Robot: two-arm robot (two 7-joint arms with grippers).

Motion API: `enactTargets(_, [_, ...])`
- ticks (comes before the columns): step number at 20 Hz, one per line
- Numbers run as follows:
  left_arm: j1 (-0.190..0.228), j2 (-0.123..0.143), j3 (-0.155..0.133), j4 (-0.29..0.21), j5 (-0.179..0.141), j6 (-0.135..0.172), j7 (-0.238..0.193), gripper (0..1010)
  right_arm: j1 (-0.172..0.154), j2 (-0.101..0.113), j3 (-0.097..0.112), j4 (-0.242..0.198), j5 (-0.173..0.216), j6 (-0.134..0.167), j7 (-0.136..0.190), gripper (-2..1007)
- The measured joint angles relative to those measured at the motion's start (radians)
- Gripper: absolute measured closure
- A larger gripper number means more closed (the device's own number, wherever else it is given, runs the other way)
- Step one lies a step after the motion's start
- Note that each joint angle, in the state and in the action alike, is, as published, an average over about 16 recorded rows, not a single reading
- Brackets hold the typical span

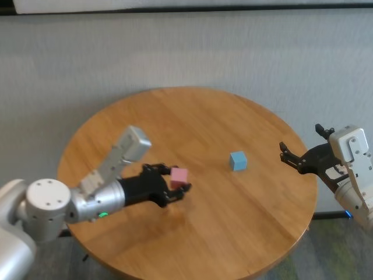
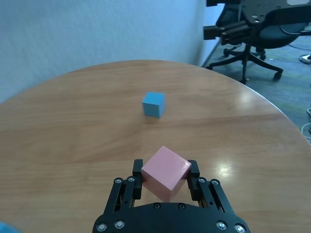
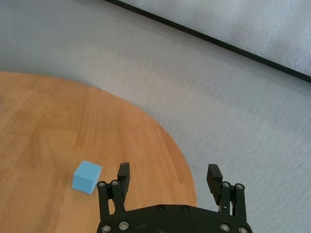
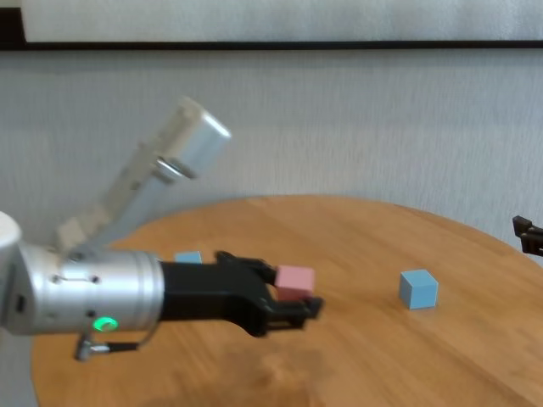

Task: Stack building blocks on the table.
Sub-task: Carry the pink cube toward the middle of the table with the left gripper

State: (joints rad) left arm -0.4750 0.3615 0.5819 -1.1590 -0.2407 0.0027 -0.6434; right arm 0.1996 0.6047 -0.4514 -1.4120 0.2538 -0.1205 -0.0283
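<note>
The left gripper (image 1: pixel 178 186), left of centre in the head view, is clamped on the tilted pink cube (image 1: pixel 179 176) above the table (image 1: pixel 192 116). Level it and centre it over the blue cube (image 1: pixel 237 160), right of centre, before lowering. The right gripper (image 1: pixel 293 157), at the right edge, hangs with jaws spread and empty.

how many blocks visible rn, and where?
3. A pink block is gripped in the left gripper, lifted above the table. One blue block sits on the table toward the right side. A second blue block is partly hidden behind the left arm.
</note>
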Motion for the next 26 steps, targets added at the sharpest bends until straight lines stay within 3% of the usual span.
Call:
enactTargets(6, [-0.012, -0.035, 0.037, 0.037, 0.009, -0.008, -0.014, 449, 0.0, 0.0, 0.0, 0.0, 0.0, 0.0, 0.0, 5])
enactTargets(12, [-0.027, -0.063, 0.046, 0.088, 0.003, -0.034, -0.021, 449, 0.0, 0.0, 0.0, 0.0, 0.0, 0.0, 0.0, 5])
enactTargets(18, [-0.033, -0.076, 0.028, 0.125, -0.014, -0.054, -0.007, 449, 0.0, 0.0, 0.0, 0.0, 0.0, 0.0, 0.0, 5])
enactTargets(26, [-0.034, -0.072, -0.014, 0.169, -0.025, -0.064, 0.026, 449, 0.0, 0.0, 0.0, 0.0, 0.0, 0.0, 0.0, 5])
